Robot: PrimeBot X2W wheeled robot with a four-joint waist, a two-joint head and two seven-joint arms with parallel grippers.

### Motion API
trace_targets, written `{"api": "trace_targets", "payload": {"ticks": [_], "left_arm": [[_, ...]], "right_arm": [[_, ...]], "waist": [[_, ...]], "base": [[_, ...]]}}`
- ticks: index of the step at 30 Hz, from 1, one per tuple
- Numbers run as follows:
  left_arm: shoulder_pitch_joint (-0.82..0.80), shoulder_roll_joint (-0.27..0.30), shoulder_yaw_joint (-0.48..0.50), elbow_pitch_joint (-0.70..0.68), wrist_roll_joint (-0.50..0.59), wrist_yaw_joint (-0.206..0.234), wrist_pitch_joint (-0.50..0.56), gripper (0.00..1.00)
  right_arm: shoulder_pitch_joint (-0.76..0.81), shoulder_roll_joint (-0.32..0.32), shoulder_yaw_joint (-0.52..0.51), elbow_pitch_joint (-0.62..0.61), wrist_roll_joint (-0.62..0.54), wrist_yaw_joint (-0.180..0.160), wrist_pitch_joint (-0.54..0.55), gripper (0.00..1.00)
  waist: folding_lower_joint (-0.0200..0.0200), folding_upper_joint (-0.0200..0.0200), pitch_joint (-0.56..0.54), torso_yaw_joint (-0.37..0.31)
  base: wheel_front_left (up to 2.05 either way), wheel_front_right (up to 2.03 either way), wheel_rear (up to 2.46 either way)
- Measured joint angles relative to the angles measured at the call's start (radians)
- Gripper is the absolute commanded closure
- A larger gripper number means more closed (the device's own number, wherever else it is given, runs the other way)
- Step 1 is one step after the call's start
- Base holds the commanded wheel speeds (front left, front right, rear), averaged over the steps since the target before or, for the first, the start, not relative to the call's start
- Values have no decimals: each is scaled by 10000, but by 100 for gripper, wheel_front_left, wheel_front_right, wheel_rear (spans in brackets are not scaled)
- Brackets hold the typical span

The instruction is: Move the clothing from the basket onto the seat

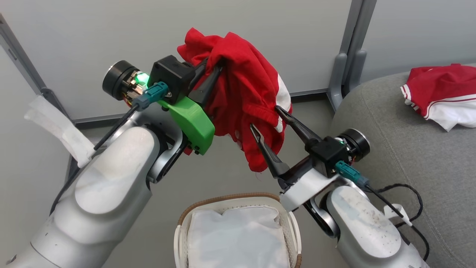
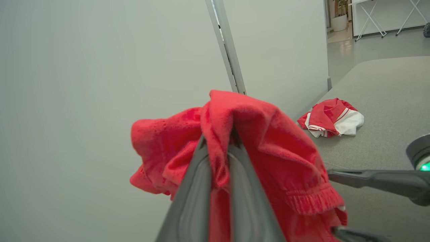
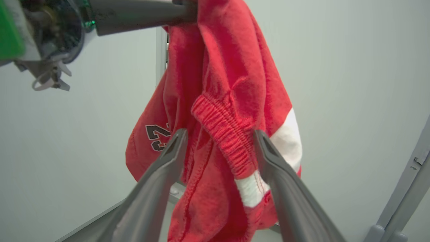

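My left gripper (image 1: 214,72) is clamped tight on a fold at the top of the red garment (image 1: 241,82), the cloth bunched over both fingertips in the left wrist view. The garment hangs in the air from that pinch, its long axis running roughly straight down. Its ribbed elastic band (image 3: 221,134) and white side panel (image 3: 285,137) sit in the lower half, and a dark printed number (image 3: 156,136) faces my right wrist camera. My right gripper (image 1: 264,117) stands wide open with a finger on either side of the band, not pinching it. The loose lower end dangles above the floor just beyond the brown-rimmed basket (image 1: 230,197), where the white liner cloth (image 1: 238,238) lies. To my right, on the grey seat (image 1: 390,141), a second red-and-white garment (image 1: 438,93) lies crumpled.
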Motion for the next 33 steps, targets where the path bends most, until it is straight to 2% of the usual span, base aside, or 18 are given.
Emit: {"api": "trace_targets", "payload": {"ticks": [8, 14, 15, 16, 18, 28, 29, 30, 31, 33], "left_arm": [[25, -276, -334, -268, -13, -8, 90, 100], [74, -366, -518, -431, -52, -63, 155, 100], [120, -366, -537, -453, -100, -67, 155, 100], [178, -357, -552, -458, -134, -81, 155, 100], [254, -326, -548, -439, -198, -77, 153, 100], [728, -31, -481, -253, -416, 23, -13, 100], [764, -31, -470, -242, -445, 48, -23, 79], [814, -29, -456, -222, -466, 73, -38, 47], [848, -25, -449, -198, -468, 88, -82, 0], [888, -15, -418, -169, -487, 134, -173, 0]], "right_arm": [[-1054, -2, 121, 1728, -974, 0, -10, 0], [-1469, -2, 355, 2439, -589, 0, -15, 0], [-1515, 0, 395, 2500, -523, 0, -15, 37], [-1577, -4, 424, 2527, -408, 0, -15, 65], [-1648, 0, 447, 2591, -215, 2, -15, 100], [-1759, -2, 326, 2732, 125, 0, -15, 100], [-1759, -6, 309, 2736, 138, 0, -15, 100], [-1759, -8, 297, 2750, 142, 0, -15, 100], [-1759, -2, 286, 2763, 148, 2, -15, 100], [-1777, -2, 215, 2778, 148, 0, -15, 100]], "waist": [[0, 0, 40, 272], [0, 0, 46, 504], [0, 0, 44, 528], [0, 0, 43, 555], [0, 0, 43, 585], [0, 0, 55, 460], [0, 0, 54, 448], [0, 0, 53, 434], [0, 0, 54, 422], [1, 0, 56, 406]], "base": [[0, 0, 0], [0, 0, 0], [0, 0, 0], [0, 0, 0], [0, 0, 0], [0, 0, 0], [0, 0, 0], [0, 0, 0], [0, 0, 0], [0, 0, 0]]}}
